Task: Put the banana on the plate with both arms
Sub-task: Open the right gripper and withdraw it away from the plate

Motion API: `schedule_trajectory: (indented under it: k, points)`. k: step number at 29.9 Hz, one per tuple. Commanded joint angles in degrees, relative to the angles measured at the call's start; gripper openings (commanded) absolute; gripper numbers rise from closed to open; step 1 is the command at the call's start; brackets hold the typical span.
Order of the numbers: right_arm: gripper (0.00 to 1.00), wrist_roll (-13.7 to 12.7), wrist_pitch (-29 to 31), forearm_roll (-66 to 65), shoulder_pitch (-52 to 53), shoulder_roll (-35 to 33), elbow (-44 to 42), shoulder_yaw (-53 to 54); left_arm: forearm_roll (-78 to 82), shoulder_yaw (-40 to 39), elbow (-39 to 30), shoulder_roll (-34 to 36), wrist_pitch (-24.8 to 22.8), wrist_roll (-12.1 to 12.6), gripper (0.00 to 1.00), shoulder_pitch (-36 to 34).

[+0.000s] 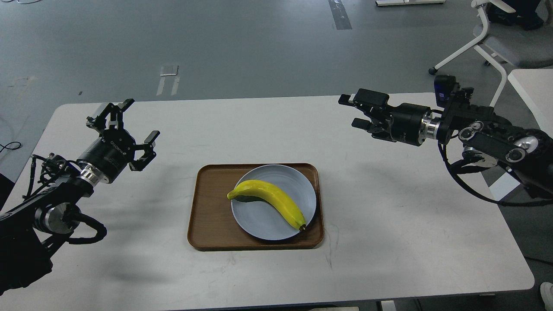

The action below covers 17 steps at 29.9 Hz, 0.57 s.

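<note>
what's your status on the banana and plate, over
Left gripper and right gripper both open, empty, out wide of the tray. Banana lying on plate. Nothing in the way.

Left gripper (pixel 140 119) raised, fingers spread wide, holding nothing. Right gripper (pixel 352 111) raised, pointing inward toward the left one, fingers parted, also holding nothing. The two grippers are well apart.
</note>
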Motion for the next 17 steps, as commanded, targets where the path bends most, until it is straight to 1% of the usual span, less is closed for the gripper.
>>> schedule_trajectory:
  k: [1,8,13,17]
  points:
    - [1.0,0.0,0.02,7.37,-5.7,0.09,-0.11,4.61,0.14,0.09,0.32,-1.04,0.0,0.01,0.99,0.01]
    - [1.0,0.0,0.11,21.16,-10.88,0.96,-0.02,4.88,0.23,0.09,1.38,-3.76,0.0,0.01,0.99,0.1]
    - [1.0,0.0,0.29,22.41,-13.0,1.84,-0.02,4.88,0.32,0.0,3.22,-5.78,0.0,0.01,0.99,0.1]
    - [1.0,0.0,0.29,22.5,-13.53,2.2,-0.02,4.97,0.32,0.0,3.49,-5.96,0.0,0.01,0.99,0.1]
